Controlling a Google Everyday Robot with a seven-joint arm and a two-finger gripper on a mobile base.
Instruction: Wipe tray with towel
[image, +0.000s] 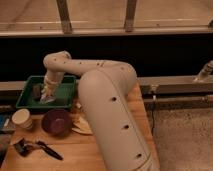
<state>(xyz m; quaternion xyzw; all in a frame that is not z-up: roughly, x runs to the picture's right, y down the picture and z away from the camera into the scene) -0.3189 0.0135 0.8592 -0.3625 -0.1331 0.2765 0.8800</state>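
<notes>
One green tray (69, 89) sits at the back left of the worktop (75, 151). Inside it, the end effector (48, 94) points down onto one pale crumpled towel (46, 100). Its grip cannot be told. In front stand one paper cup (22, 119) and one maroon bowl (56, 121).

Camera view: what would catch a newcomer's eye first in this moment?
The bulky white arm fills the middle, bending over the wooden table so that its gripper is down inside the green tray at the back left. In front of the tray stand a dark red bowl and a pale cup, near the table's left edge.
</notes>
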